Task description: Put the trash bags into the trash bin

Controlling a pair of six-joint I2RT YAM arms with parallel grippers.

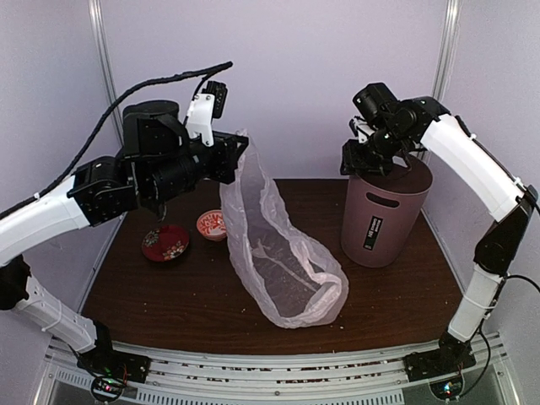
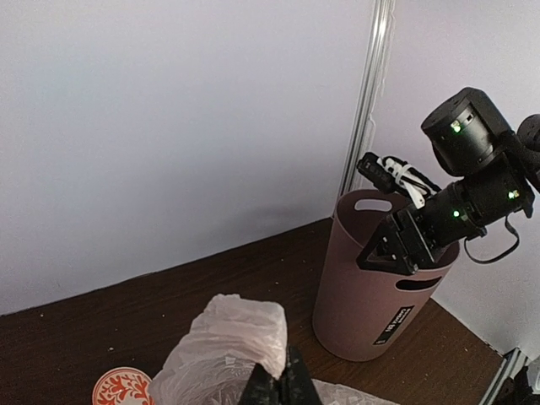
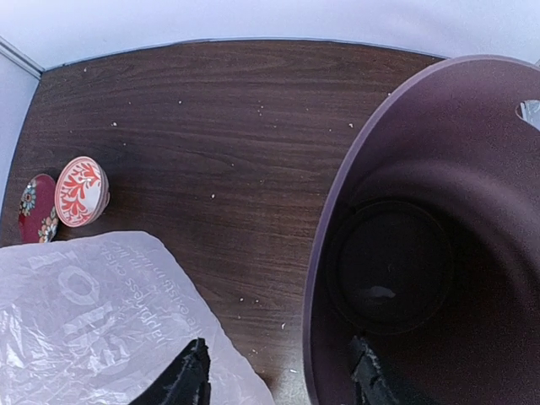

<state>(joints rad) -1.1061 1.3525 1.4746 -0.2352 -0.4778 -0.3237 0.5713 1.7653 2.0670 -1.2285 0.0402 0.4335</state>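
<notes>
The trash bag (image 1: pixel 287 261) sagged on the surface (image 1: pixel 169 295), well to the left-arm side of the trash bin (image 1: pixel 384 215). Its top corner was pinched in the closed left pincer (image 2: pixel 276 384) and held aloft. Farther back, the right pincer (image 3: pixel 280 375) stood open astride the bin's rim, gripping nothing. Carried across this low, the trailing film would likely snag that rim and tip the bin, or slip out of the thin pinch.

Trash bin (image 1: pixel 384 215): upright on the counter (image 1: pixel 405 295), at its right side
Trash bag (image 1: pixel 283 253): left of the bin, lower end on the counter, top end raised
Nearer bowl (image 1: pixel 213 224): left of the bin, beyond the bag
Farther bowl (image 1: pixel 165 242): just beside the nearer bowl, on its side away from the bin
</notes>
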